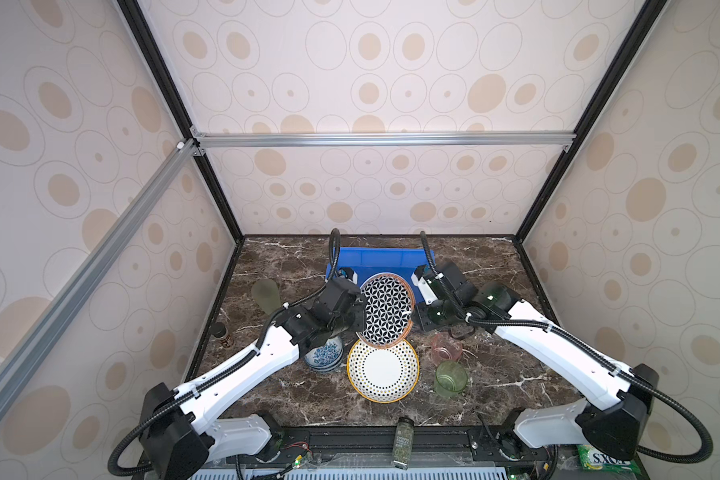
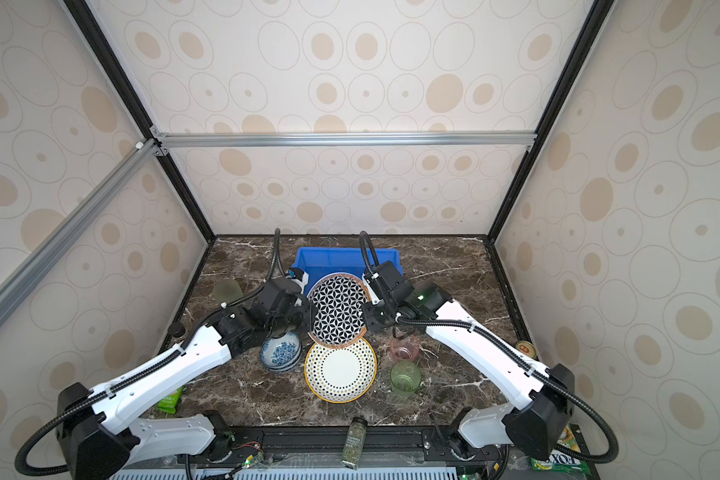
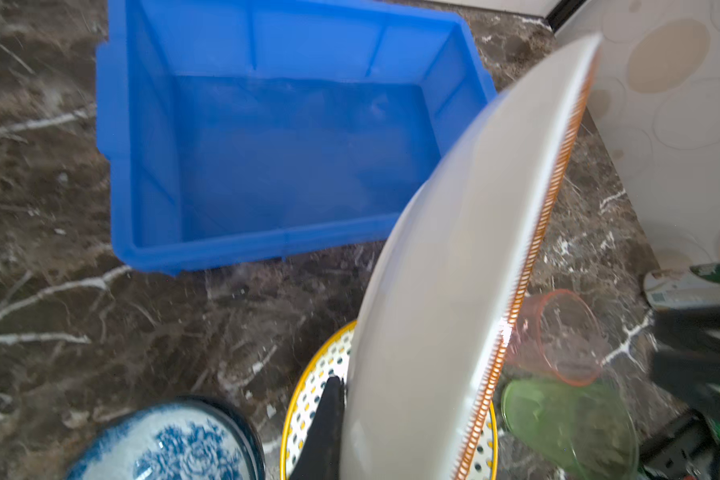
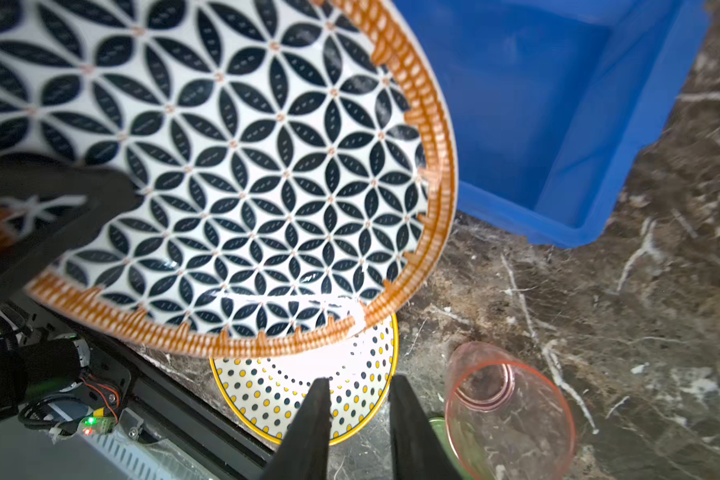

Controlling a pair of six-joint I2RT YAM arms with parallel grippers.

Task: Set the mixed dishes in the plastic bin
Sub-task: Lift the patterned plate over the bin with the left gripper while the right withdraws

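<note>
Flower-pattern plate [image 1: 385, 309] pinched by its rim in the left claw [image 1: 359, 318], one finger [image 3: 325, 415] against the plain underside and the other across the patterned face; lifted off the desk [image 1: 495, 374] and tipped up close to on-edge, patterned face turned towards the right claw [image 4: 358, 399]. Jutting forward from the left claw, far rim reaching to about the near wall of the bin [image 3: 129, 166]. Bin straight ahead of that claw, open side up, floor bare where seen from the left wrist, long side across the line of travel and wider than the plate. Left arm plainly the one to finish: probably a short carry forward, far rim kept above the near wall, then a roll to flat before letting go. Right claw just beside the plate's opposite rim, parted by a narrow gap, gripping nothing; little room on that side for a swing. Directly beneath the held plate, dotted plate [image 1: 383, 370] flat on the desk; blue bowl [image 1: 324, 355] under the left wrist; pink cup [image 1: 446, 347] and green cup [image 1: 450, 378] near the right claw, towards that arm's base. Open room above and beyond the bin. Main risk: one-rim hold, so likely to pivot or slip if jolted against the blue wall
</note>
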